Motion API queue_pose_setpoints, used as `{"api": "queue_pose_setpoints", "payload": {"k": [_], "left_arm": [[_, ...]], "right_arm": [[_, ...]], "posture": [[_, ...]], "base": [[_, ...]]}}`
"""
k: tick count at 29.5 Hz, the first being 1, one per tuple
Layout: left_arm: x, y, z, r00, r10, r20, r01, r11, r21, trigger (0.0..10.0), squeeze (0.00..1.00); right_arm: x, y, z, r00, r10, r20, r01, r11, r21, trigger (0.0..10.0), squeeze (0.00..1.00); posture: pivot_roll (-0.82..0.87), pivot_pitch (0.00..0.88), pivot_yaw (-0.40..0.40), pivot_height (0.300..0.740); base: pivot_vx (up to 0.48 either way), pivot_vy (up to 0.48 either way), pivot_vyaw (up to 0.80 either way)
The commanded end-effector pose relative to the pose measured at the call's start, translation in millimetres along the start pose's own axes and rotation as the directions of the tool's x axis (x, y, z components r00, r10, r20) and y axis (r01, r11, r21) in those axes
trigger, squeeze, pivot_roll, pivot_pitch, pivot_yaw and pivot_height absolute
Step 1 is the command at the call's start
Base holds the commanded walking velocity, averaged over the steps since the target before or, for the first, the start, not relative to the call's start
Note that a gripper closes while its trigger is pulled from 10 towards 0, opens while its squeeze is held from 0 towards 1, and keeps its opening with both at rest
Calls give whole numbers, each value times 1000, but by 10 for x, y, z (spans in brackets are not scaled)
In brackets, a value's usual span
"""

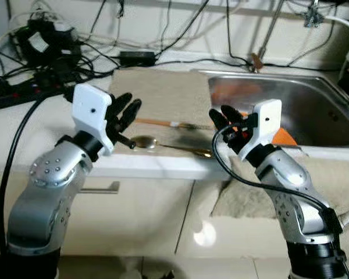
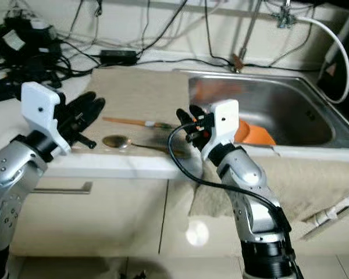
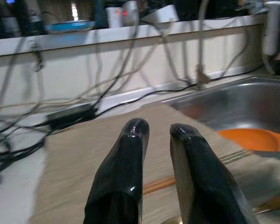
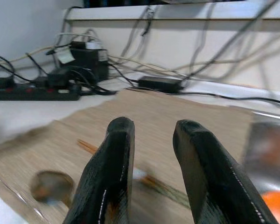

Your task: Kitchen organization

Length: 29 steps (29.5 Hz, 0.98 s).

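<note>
A metal spoon (image 1: 144, 142) lies on the beige mat (image 1: 163, 93) near the counter's front edge, its handle running right. Behind it lies a thin wooden-handled utensil (image 1: 163, 122). My left gripper (image 1: 128, 110) hovers just left of the spoon's bowl, open and empty. My right gripper (image 1: 224, 119) is raised over the mat's right end beside the sink, open with nothing between its fingers (image 4: 114, 158). An orange item (image 2: 253, 133) rests at the sink's near edge. In the right wrist view the spoon (image 4: 51, 185) and the utensil (image 4: 91, 146) appear blurred below the fingers.
A steel sink (image 1: 302, 104) fills the counter's right side, with a faucet pipe (image 2: 253, 26) behind. A power strip (image 1: 17, 96), an adapter (image 1: 136, 57) and tangled cables crowd the back left. A beige towel (image 1: 331, 180) hangs over the counter front. Cabinet drawers (image 1: 134, 209) lie below.
</note>
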<state>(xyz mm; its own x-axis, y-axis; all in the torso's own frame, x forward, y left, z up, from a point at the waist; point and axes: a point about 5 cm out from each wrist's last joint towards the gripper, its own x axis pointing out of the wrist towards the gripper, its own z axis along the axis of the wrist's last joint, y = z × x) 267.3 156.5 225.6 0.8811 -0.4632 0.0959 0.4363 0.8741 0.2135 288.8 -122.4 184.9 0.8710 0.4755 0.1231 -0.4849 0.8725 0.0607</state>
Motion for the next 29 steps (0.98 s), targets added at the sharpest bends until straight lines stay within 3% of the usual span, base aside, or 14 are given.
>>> {"api": "queue_pose_setpoints", "payload": {"k": [1, 6, 12, 24, 29], "left_arm": [[14, 12, 16, 1000, 5, -3, -5, 1000, 8, 10000, 0], [17, 21, 15, 1000, 8, -4, -8, 1000, 6, 10000, 0], [22, -10, 8, 1000, -8, -1, 8, 1000, 12, 10000, 0], [-2, -12, -51, 1000, -17, -14, 18, 998, 61, 10000, 0], [1, 13, -81, 1000, 3, -26, -1, 997, 74, 10000, 0]], "right_arm": [[-27, -16, 21, 1000, -15, 15, 15, 1000, 9, 10000, 0], [-37, -31, 23, 999, -26, 19, 26, 1000, 16, 10000, 0], [-54, -45, 5, 999, -50, 18, 49, 997, 55, 10000, 0], [-86, -76, 19, 995, -92, 40, 88, 992, 87, 10000, 0], [-103, -72, 18, 993, -106, 43, 100, 988, 116, 10000, 0]], "posture": [[-23, 0, -24, 740], [-23, 0, -24, 740], [-25, 0, -22, 740], [-35, 0, -18, 740], [-35, 0, -18, 740]], "base": [[446, 0, 544], [448, 0, 534], [434, 0, 0], [0, 0, 0], [0, 0, -715]]}}
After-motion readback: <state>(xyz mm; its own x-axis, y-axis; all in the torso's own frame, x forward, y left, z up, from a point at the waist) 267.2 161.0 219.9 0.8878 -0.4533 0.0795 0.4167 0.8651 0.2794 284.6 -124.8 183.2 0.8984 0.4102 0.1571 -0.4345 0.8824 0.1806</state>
